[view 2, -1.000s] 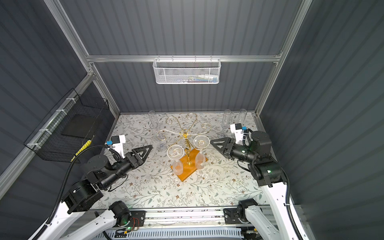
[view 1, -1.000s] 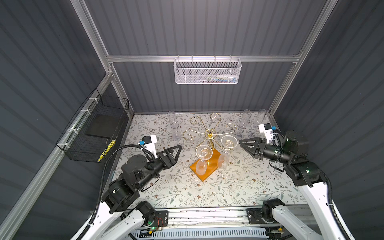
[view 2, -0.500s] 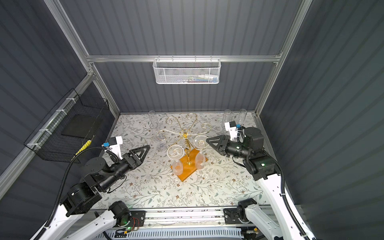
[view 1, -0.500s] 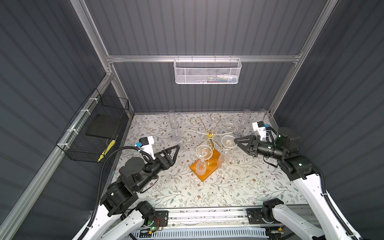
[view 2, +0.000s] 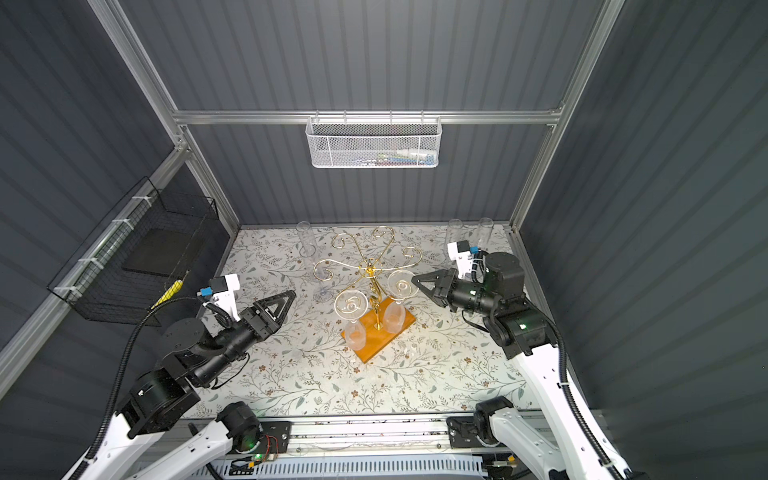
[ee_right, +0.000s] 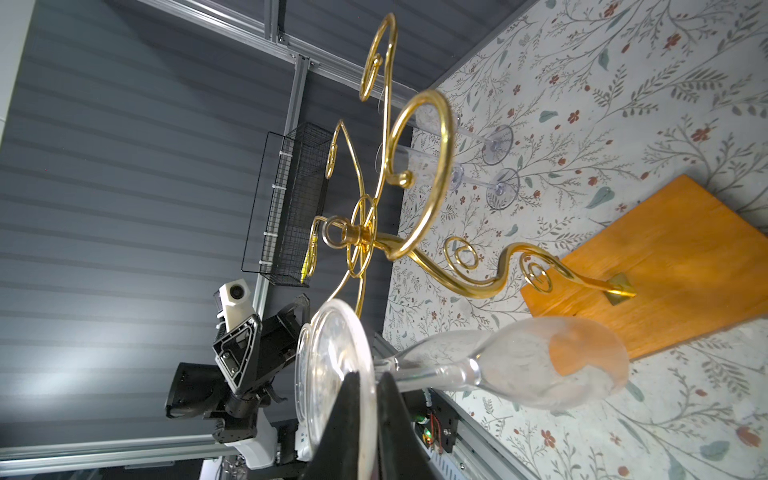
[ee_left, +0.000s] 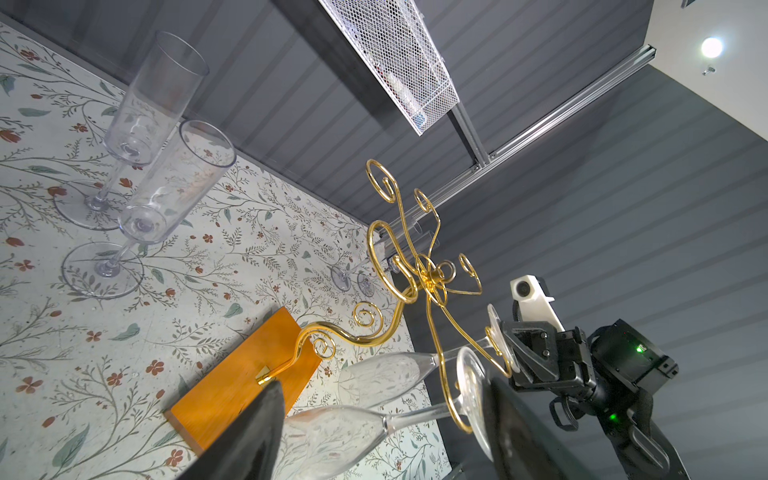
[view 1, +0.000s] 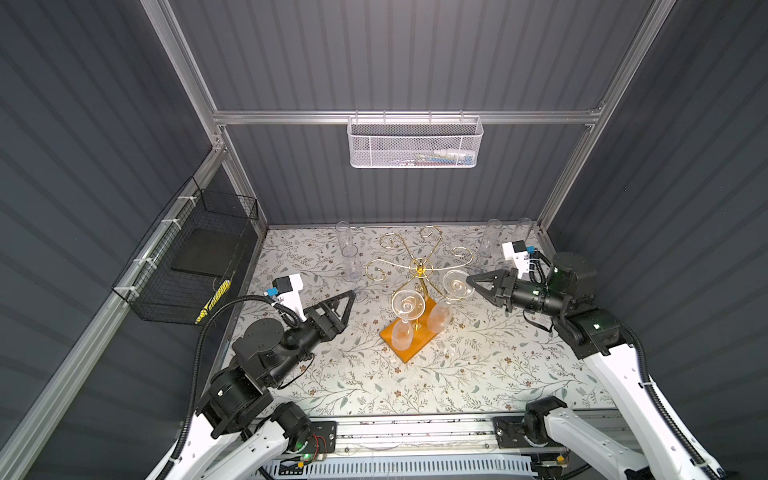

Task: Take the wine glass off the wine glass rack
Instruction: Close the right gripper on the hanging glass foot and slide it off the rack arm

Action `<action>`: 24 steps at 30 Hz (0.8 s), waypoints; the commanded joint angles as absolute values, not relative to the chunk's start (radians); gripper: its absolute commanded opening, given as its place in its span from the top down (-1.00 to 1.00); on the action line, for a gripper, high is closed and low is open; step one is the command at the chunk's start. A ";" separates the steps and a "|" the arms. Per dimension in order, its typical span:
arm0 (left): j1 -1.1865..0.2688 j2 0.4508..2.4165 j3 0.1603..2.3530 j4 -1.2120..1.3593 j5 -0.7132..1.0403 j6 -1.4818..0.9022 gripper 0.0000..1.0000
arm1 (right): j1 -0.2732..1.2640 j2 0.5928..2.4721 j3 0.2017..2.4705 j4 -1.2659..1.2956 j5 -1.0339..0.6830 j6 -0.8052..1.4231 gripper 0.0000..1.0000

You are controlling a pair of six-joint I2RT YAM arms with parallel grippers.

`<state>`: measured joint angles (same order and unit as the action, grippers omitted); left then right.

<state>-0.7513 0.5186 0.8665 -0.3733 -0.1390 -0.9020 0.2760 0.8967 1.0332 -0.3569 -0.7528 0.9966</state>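
Scene: We are looking down into a dark-walled booth where two robot arms are reaching over a flower-patterned desk.
Rack: The gold wire rack is standing upright in the middle of the desk. Its orange wooden base is sitting at an angle to the desk edges, and its scroll arms are spreading out from a central stem.
Wine glass: The wine glass is hanging upside down from the scroll arm on the rack's right side, foot up and bowl down by the base. It is not yet off the rack.
Second glass: Another glass is hanging the same way from the scroll arm nearer to us, just beside the first.
Right jaws: They are clenching the rim of the wine glass's foot. In the right wrist view we are seeing the two black fingers pressing on either face of the clear disc.
Left jaws: They are standing released, gripping nothing, and hovering left of the rack, apart from it.
Flutes: Two clear left flutes are standing upright behind the left arm's tip, and two right flutes are standing in the back right corner.
Baskets: A white basket is hanging on the back wall, and a black basket is hanging on the left wall.
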 commanded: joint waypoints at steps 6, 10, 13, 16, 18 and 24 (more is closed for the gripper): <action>-0.748 0.506 0.851 -0.390 -0.149 -0.905 -0.54 | 0.282 0.879 1.052 -0.347 -0.740 1.012 1.00; -0.747 0.500 0.853 -0.403 -0.169 -0.906 -0.54 | 0.282 0.860 1.051 -0.348 -0.726 1.027 1.00; -0.749 0.500 0.855 -0.394 -0.178 -0.910 -0.54 | 0.282 0.849 1.059 -0.352 -0.720 1.043 1.00; -0.747 0.506 0.859 -0.392 -0.182 -0.911 -0.54 | 0.282 0.847 1.089 -0.378 -0.726 1.054 1.00; -0.748 0.515 0.864 -0.395 -0.180 -0.910 -0.54 | 0.282 0.847 1.109 -0.383 -0.732 1.061 1.00; -0.748 0.526 0.875 -0.399 -0.185 -0.894 -0.54 | 0.282 0.848 1.157 -0.474 -0.757 1.077 1.00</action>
<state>-0.7513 0.5243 0.8574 -0.3859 -0.1665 -0.9024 0.2779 0.8574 1.1191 -0.4423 -0.7322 1.0672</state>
